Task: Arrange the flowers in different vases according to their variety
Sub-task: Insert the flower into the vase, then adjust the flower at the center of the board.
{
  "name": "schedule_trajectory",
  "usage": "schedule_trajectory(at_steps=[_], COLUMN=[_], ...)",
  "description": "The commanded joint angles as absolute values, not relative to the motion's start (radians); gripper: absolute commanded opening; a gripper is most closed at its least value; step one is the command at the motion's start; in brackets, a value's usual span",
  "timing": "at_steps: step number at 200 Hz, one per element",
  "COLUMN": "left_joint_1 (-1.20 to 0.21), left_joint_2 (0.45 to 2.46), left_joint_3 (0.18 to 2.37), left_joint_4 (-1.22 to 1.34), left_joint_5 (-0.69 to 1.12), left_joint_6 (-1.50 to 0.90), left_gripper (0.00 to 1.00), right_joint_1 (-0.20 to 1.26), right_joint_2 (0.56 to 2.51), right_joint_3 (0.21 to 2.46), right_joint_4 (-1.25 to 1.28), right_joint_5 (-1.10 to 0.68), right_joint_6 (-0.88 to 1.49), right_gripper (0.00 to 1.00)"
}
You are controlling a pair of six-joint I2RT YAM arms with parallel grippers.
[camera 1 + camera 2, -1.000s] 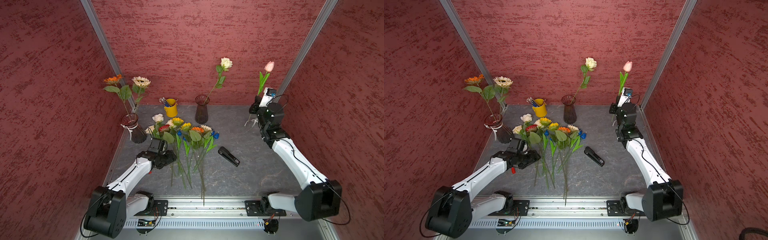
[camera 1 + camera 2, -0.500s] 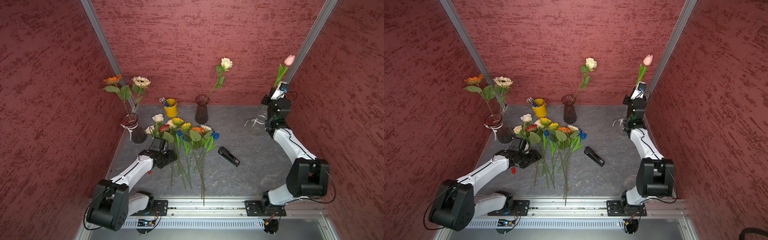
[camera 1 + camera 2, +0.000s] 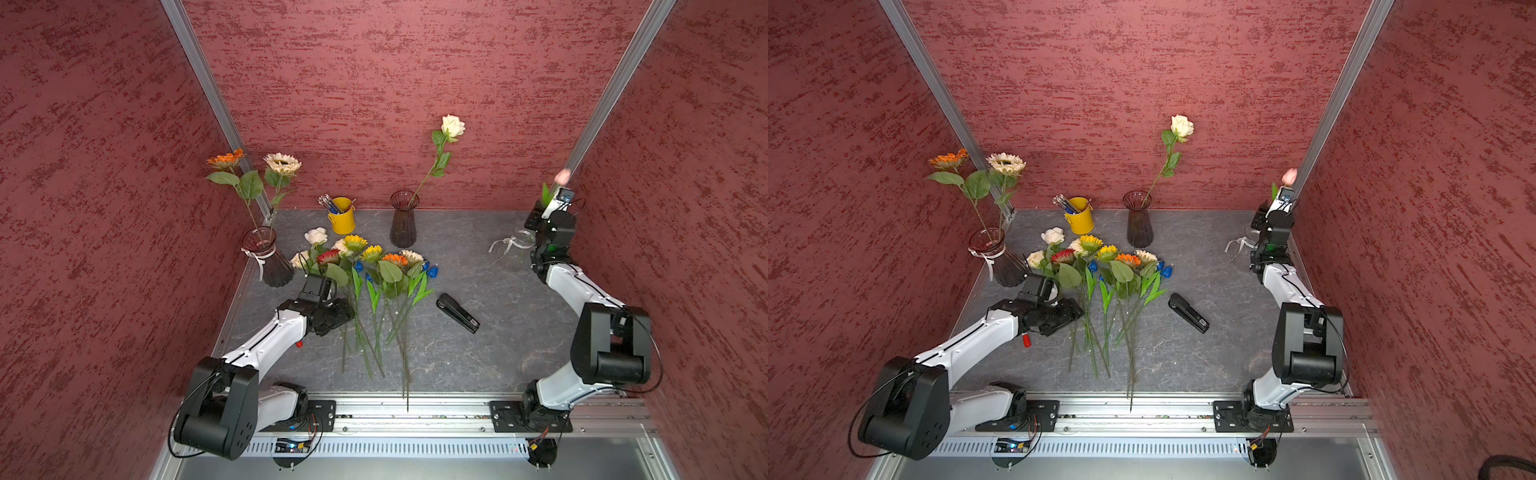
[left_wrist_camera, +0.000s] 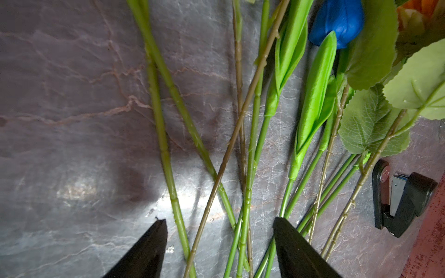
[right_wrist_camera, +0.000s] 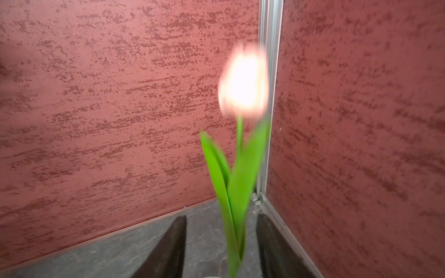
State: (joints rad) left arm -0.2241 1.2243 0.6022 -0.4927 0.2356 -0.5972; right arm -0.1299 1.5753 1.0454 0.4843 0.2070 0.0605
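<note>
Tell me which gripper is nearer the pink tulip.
Right. The right gripper stands open with its fingers either side of the pink tulip; the left gripper is across the table, open over the loose flowers.

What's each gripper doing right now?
Left gripper: open over the flower stems, holding nothing.
Right gripper: open, pink tulip between its jaws, not gripped.

this is a robot test cell, a lab rig rather than anyone's home. red textured panels (image 3: 395,83) box it in on the left, right and far sides, joined by bare aluminium posts (image 3: 206,79). two white-and-black arms (image 3: 270,338) are bolted to an aluminium rail (image 3: 415,417) along the near edge, with loose cables (image 3: 540,440) and a small circuit board (image 3: 291,448) showing. fake-looking flowers (image 3: 374,259) lie on the grey slab (image 3: 498,357) like props.
</note>
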Motion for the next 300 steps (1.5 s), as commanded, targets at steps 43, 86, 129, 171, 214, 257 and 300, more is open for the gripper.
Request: schedule_trajectory(at_steps=[43,86,129,171,214,257,300], left_joint_1=[-0.215,-0.227,-0.244,-0.241,-0.244,-0.255,-0.273], left_joint_2=[1.175,1.152,1.193,1.281,1.406,1.482,1.536], left_joint_3=[0.594,0.609,0.655,0.732,0.774,0.784,0.792], left_joint_4=[-0.492,-0.521,-0.518,-0.52,-0.504,-0.477,-0.451], left_joint_5=[0.251,0.264,0.253,0.261,0.283,0.299,0.303], left_joint_6=[-0.588,-0.583,-0.554,-0.506,-0.49,-0.496,-0.509], left_gripper=[0.74,0.73,0.66,0.43,0.33,0.3,0.26], right_joint_1=[-0.13,-0.127,-0.117,-0.002,0.123,0.155,0.158], right_joint_2=[1.327,1.136,1.004,0.939,0.951,0.963,0.965], right_joint_3=[0.98,0.926,0.858,0.782,0.718,0.709,0.715], right_joint_4=[0.345,0.103,-0.082,-0.146,-0.138,-0.13,-0.133], right_joint_5=[0.224,0.183,0.056,-0.007,0.034,0.056,0.068], right_joint_6=[0.116,0.201,0.283,0.367,0.414,0.414,0.407], right_gripper=[0.86,0.88,0.87,0.84,0.83,0.83,0.83])
